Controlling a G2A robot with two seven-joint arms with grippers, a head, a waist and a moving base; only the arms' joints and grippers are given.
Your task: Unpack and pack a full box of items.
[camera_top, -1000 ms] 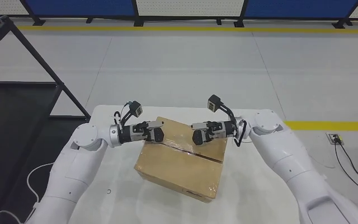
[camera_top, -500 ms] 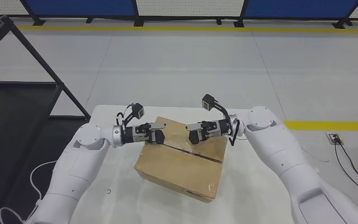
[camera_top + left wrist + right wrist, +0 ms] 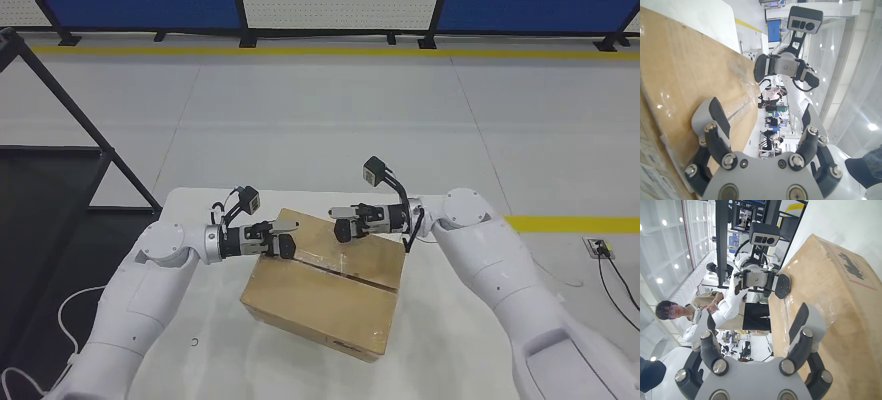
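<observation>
A pale grey floor (image 3: 320,110) fills the room, crossed at the far side by a yellow line (image 3: 330,50) that runs below blue panels (image 3: 140,14), with a black metal frame (image 3: 60,100) slanting down at one side. The white bench (image 3: 220,320) has rounded corners and carries a closed cardboard box (image 3: 320,295), set skewed at about its middle (one corner points away from the robot). The left arm (image 3: 160,250) and the right arm (image 3: 480,240) both come in over the far part of the box and face each other. The left jaws stand spread wide at the box's far corner, one pad over the cardboard top beside the seam and the other out in the air, holding nothing. The right jaws are likewise spread wide just above the far edge of the top, one pad over the cardboard, empty. Clear tape (image 3: 330,268) seals the seam across the top and wrinkles between the two arms.
</observation>
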